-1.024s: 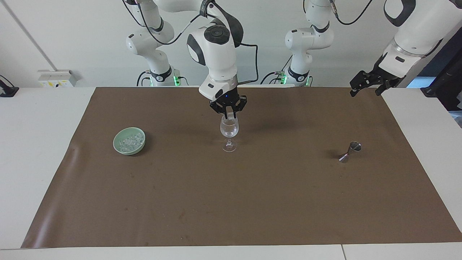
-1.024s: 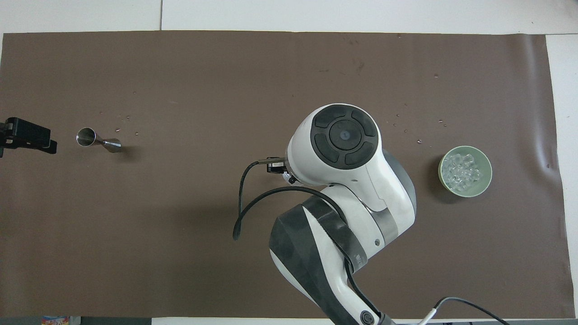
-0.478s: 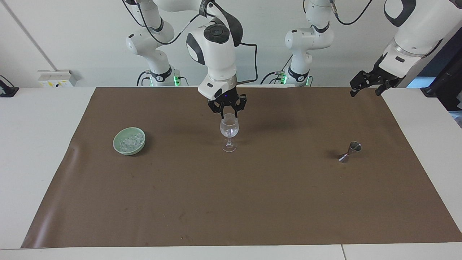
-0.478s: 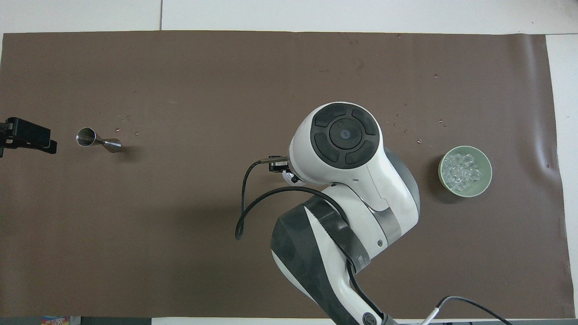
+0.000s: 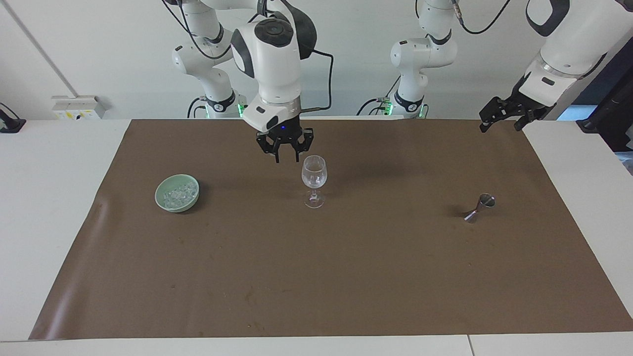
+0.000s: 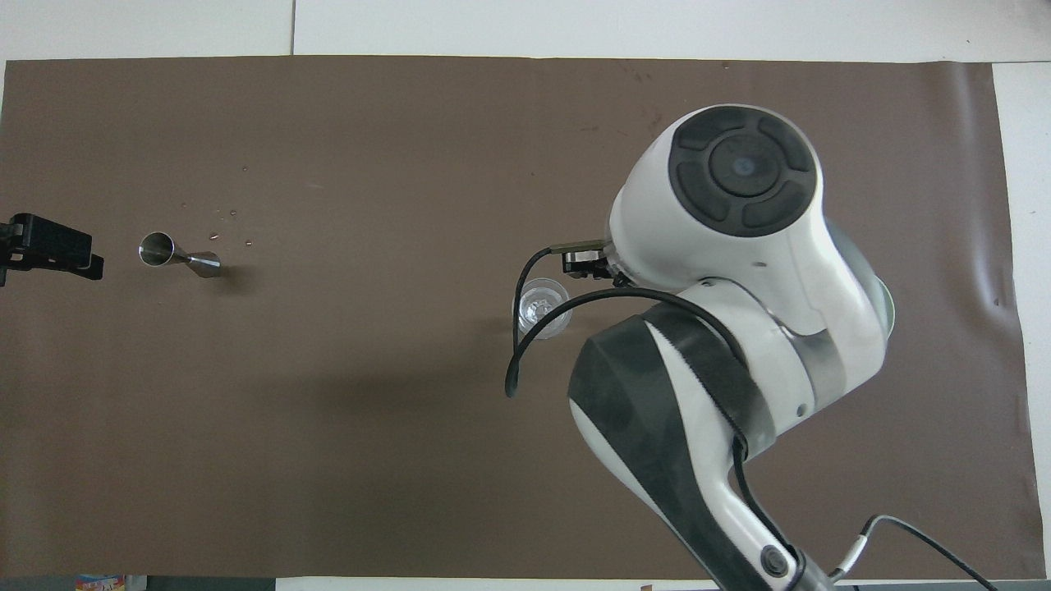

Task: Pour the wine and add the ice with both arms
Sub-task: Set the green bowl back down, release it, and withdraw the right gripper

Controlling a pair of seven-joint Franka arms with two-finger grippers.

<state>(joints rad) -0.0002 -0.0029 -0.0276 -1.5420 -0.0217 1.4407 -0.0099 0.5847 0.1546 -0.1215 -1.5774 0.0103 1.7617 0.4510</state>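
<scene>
Right tool (image 5: 287, 159): hanging over the brown mat (image 5: 316, 277) between the wine glass and the green bowl, close beside the glass rim but clear of it; fingertips set apart, nothing between them.
Left tool (image 5: 503, 118): up over the mat's edge at the left arm's end of the counter (image 5: 49, 198), waiting; fingers spread wide, empty.
Wine glass (image 5: 314, 180): upright near the middle of the mat, bits of ice showing in the bowl.
Ice (image 5: 179, 193): heaped in the green bowl toward the right arm's end.
Green bowl (image 5: 165, 203): on the mat, well apart from the glass; mostly hidden under the right arm in the overhead view.
Jigger (image 5: 478, 207): small metal measure standing upright toward the left arm's end, well apart from the glass.
Mat: a few tiny specks scattered near the jigger (image 6: 176, 256) in the overhead view.
</scene>
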